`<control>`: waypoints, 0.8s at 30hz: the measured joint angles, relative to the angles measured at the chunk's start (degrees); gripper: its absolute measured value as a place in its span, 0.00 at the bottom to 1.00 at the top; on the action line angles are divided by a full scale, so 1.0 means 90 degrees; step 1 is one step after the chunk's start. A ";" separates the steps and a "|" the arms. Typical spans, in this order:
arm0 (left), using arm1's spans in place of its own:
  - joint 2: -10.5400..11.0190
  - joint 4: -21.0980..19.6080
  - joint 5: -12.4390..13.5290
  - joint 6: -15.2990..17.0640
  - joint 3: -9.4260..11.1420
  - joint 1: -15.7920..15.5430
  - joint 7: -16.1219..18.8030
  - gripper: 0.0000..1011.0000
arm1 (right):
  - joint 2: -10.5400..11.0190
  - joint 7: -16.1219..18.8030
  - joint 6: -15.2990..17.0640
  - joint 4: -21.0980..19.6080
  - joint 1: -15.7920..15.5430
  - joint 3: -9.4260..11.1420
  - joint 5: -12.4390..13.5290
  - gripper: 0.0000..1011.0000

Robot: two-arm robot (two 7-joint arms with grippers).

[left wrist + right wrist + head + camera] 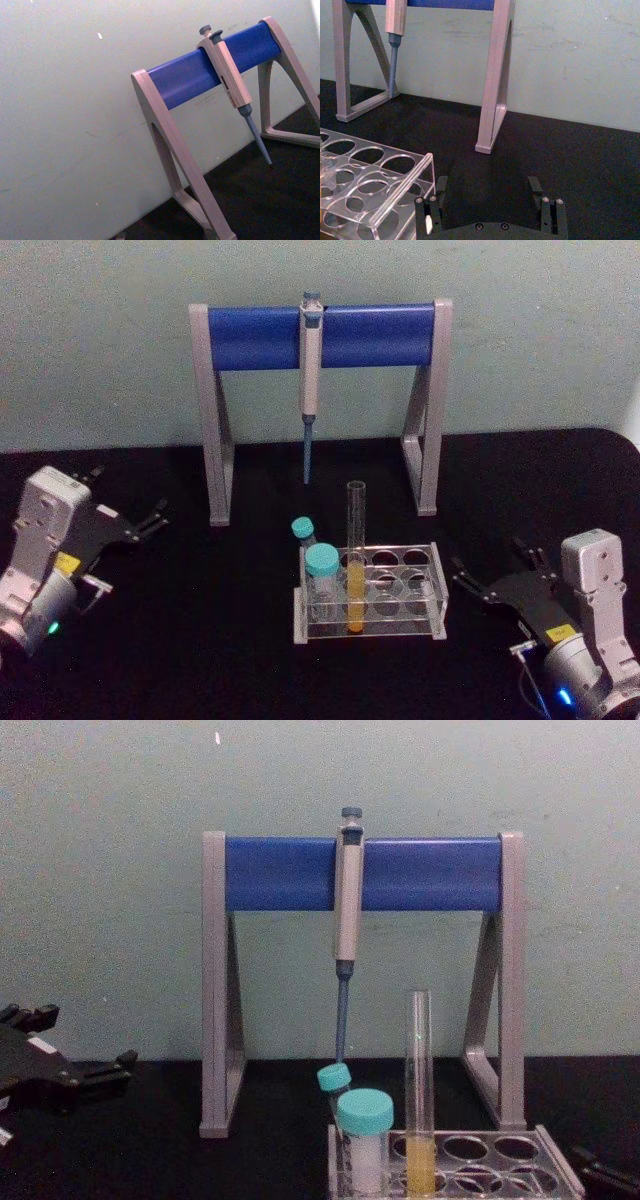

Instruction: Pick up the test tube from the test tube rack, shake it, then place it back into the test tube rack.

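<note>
While the tube [355, 570] stands upright in the rack [425, 625], untouched, the right hand [492, 583], spread and empty beside the rack, is best brought level to its bare upper glass.

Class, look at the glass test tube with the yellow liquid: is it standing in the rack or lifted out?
In the rack. The test tube stands upright in a hole of the rack, apart from both grippers.
</note>
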 joint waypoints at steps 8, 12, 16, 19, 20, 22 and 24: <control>0.0000 0.0000 0.0000 0.0000 0.0000 0.0000 0.0000 0.99 | 0.0009 -0.0001 -0.0007 -0.0012 0.0000 -0.0006 0.0004 0.99; 0.0000 0.0000 0.0000 0.0000 0.0000 0.0000 0.0000 0.99 | 0.0011 -0.0002 -0.0013 -0.0018 0.0001 -0.0009 0.0007 0.99; 0.0000 0.0000 0.0000 0.0000 0.0000 0.0000 0.0000 0.99 | 0.0013 -0.0002 -0.0017 -0.0021 0.0001 -0.0012 0.0011 0.99; 0.0000 0.0000 0.0000 0.0000 0.0000 0.0000 0.0000 0.99 | 0.0015 -0.0003 -0.0020 -0.0023 0.0001 -0.0014 0.0015 0.99; 0.0000 0.0000 0.0000 0.0000 0.0000 0.0000 0.0000 0.99 | 0.0016 -0.0004 -0.0021 -0.0024 0.0001 -0.0015 0.0016 0.99; 0.0000 0.0000 0.0000 0.0000 0.0000 0.0000 0.0000 0.99 | 0.0017 -0.0004 -0.0022 -0.0025 0.0001 -0.0016 0.0017 0.99; 0.0000 0.0000 0.0000 0.0000 0.0000 0.0000 0.0000 0.99 | 0.0018 -0.0004 -0.0023 -0.0026 0.0001 -0.0015 0.0019 0.99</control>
